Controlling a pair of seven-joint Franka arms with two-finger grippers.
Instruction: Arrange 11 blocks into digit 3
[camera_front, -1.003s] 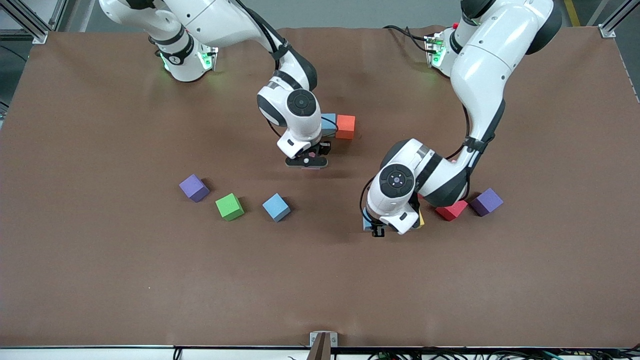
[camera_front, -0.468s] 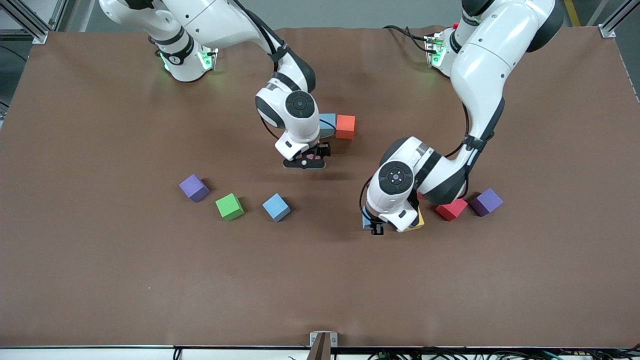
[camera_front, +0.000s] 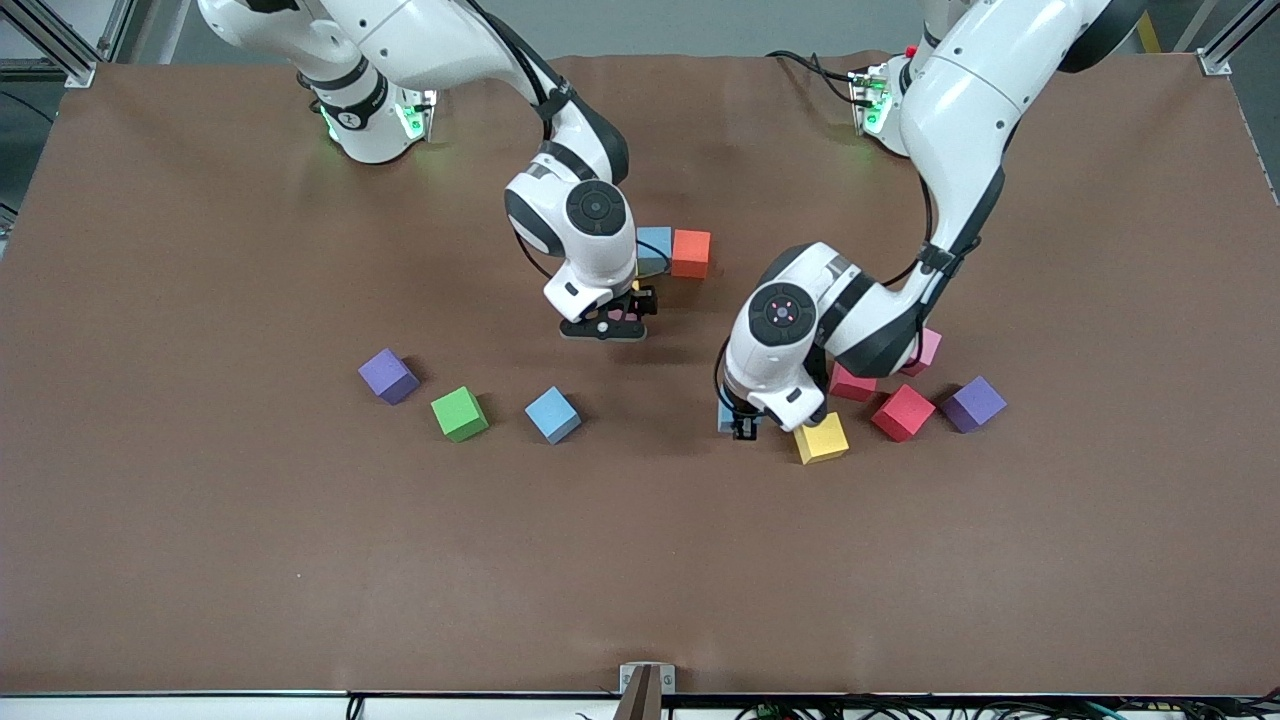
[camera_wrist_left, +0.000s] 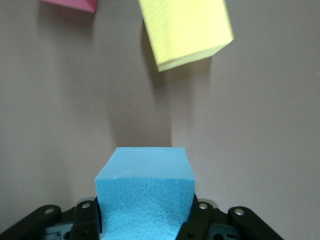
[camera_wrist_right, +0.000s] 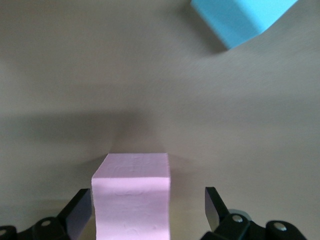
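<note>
Brown matte bench (camera_front: 200, 550), aluminium frame posts at corners. Left tool (camera_wrist_left: 145, 225) clamps a light blue cube (camera_wrist_left: 145, 195), raised beside yellow cube (camera_front: 821, 438). Right tool (camera_wrist_right: 150, 210) spread wide around pink cube (camera_wrist_right: 131, 197) on bench near orange cube (camera_front: 691, 253).

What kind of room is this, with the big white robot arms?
Probably a robot lab: two white arms bolted to a brown table, coloured foam blocks like the green block, metal framing at its corners, and cables along its edge.
</note>
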